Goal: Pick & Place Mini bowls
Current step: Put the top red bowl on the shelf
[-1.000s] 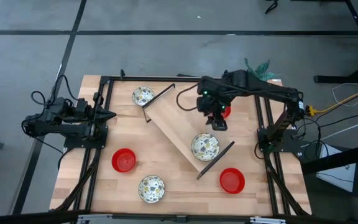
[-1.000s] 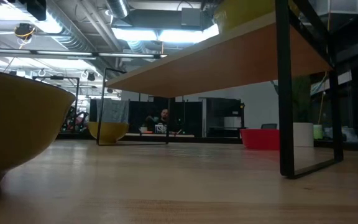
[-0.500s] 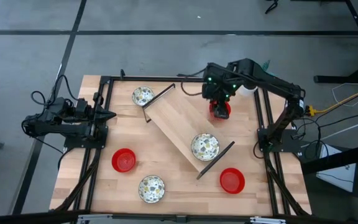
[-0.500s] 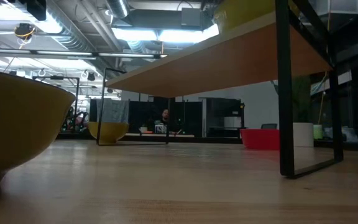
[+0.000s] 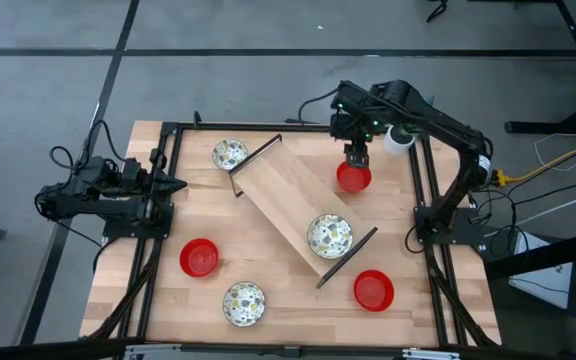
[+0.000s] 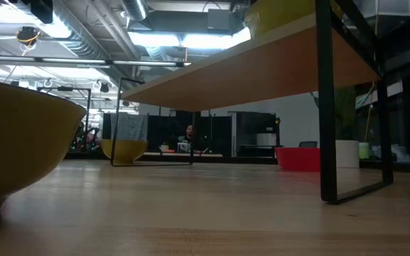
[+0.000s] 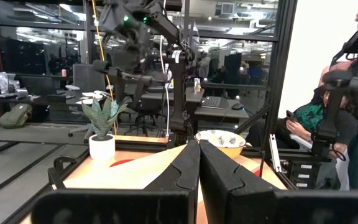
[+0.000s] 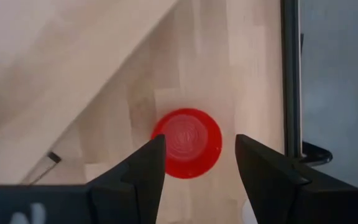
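Six mini bowls sit around the wooden table, whose middle carries a raised slanted board with one speckled bowl on it. Two more speckled bowls and three red ones lie on the tabletop. The right gripper hangs above the far red bowl beside the board, fingers spread and empty, while the left gripper waits at the table's left edge, fingers pressed together.
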